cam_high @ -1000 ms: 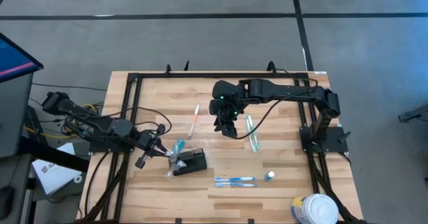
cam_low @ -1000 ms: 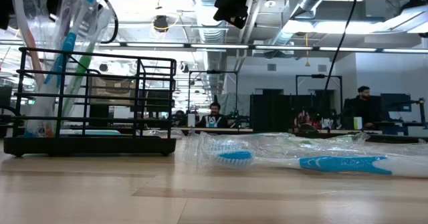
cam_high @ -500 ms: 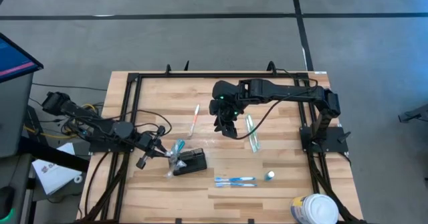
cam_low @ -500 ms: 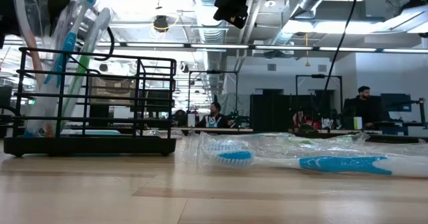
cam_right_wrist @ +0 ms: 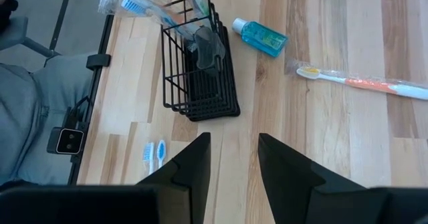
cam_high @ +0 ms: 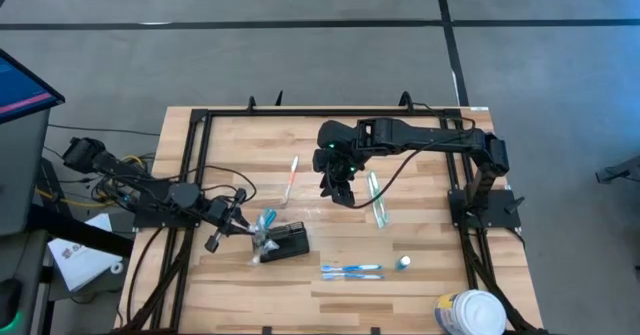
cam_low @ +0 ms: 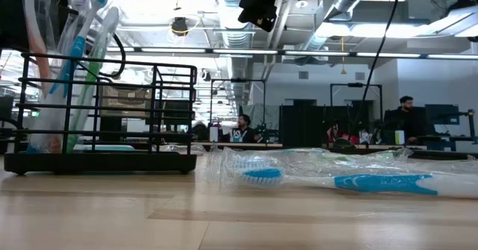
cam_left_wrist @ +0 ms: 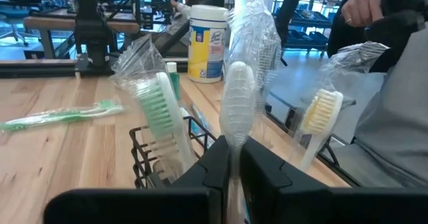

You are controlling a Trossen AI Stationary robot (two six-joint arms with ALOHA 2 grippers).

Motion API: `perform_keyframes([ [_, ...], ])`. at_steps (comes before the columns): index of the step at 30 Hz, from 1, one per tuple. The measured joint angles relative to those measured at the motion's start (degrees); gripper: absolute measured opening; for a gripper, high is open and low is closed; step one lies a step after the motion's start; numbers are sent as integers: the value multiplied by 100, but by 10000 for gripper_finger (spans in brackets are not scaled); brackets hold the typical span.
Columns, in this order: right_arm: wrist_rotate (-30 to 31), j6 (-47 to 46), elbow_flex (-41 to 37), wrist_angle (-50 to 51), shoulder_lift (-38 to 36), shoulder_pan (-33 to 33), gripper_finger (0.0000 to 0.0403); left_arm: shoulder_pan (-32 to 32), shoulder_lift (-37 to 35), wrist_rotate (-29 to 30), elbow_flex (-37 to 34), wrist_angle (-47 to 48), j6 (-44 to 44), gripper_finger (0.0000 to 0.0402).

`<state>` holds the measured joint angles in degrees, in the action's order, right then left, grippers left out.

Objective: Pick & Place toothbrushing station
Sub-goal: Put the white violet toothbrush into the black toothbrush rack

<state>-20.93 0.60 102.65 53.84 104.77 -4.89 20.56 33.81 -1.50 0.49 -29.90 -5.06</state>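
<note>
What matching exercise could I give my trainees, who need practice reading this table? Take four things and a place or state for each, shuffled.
Things
1. black wire holder
2. white tub
3. orange toothbrush
4. white wrapped toothbrush

Places or states
A. at the table's corner, lower right in the high view
B. between the fingers of the left gripper
C. lying flat on bare wood, apart from the holder
D. mid-table, with wrapped brushes standing in it

Pairs: 1-D, 2-A, 3-C, 4-B
</note>
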Motion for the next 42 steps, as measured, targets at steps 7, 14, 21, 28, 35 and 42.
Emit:
perform_keyframes([
  [7,0,-2,0,4,0,0,116,0,1,-2,0,-16,2,43],
  [14,0,-2,0,7,0,0,116,0,1,-4,0,-17,0,46],
  [21,0,-15,0,11,0,0,116,0,1,-30,0,-17,2,47],
  [28,0,-17,0,11,0,0,116,0,1,-63,0,-19,-37,47],
  [35,0,-15,0,11,0,0,116,0,0,109,0,-18,-21,54],
  [42,0,-17,0,11,0,0,116,0,-1,151,0,-19,-17,104],
])
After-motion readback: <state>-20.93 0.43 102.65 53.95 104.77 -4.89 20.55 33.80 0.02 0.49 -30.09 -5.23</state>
